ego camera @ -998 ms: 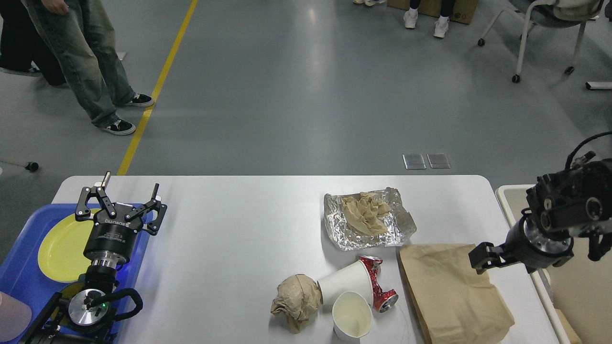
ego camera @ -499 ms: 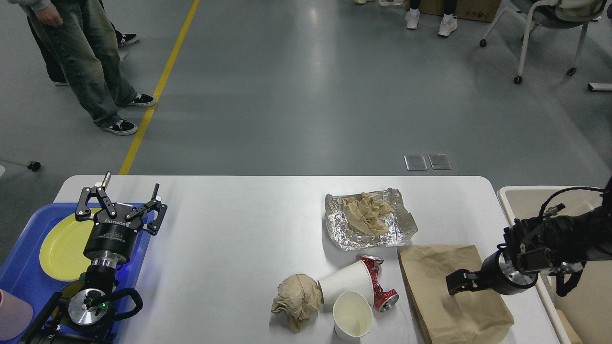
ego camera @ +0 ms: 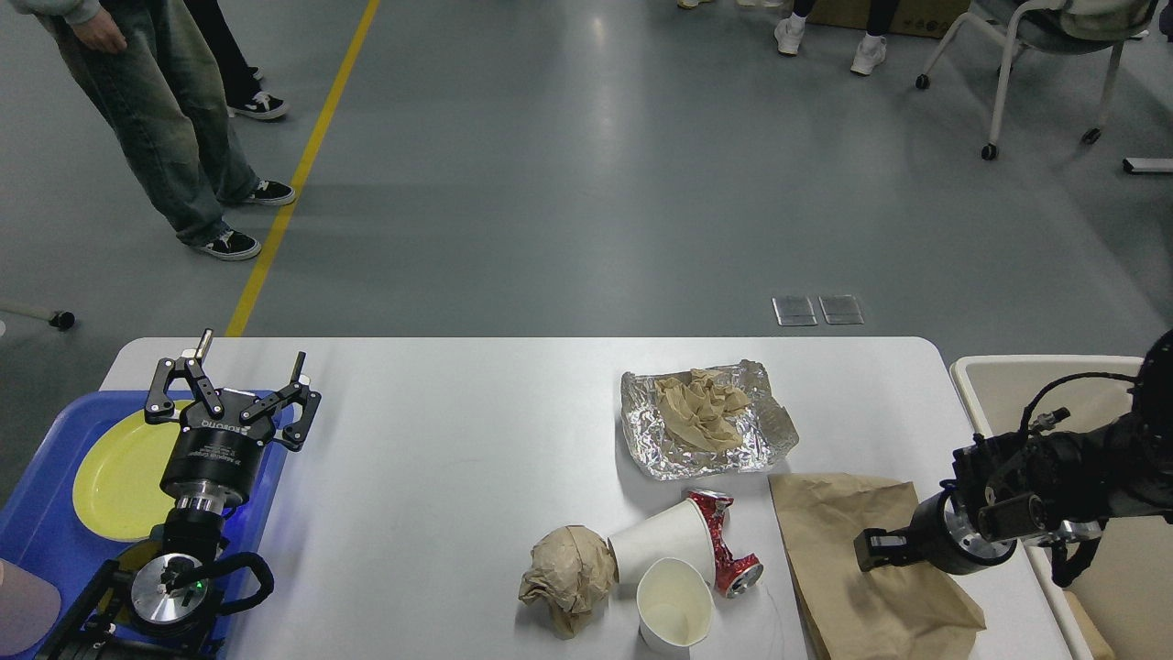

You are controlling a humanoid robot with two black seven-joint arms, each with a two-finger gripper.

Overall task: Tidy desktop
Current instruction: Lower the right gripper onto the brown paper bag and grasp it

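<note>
Where the large smooth white desktop (ego camera: 458, 440) fills the lower head view: left gripper (ego camera: 231, 385) spread open above a blue plastic tray's (ego camera: 41, 527) edge, beside a round yellow plate (ego camera: 115, 477). Right gripper (ego camera: 875, 548) low over a flat brown paper bag (ego camera: 852, 587); fingers nearly closed. Nearby, a crushed red can (ego camera: 724, 545) touching a tipped white paper cup (ego camera: 662, 541).

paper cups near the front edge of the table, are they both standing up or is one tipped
One is tipped. The paper cup beside the crushed red can lies on its side; the other cup stands upright, its open, empty mouth facing up.
</note>
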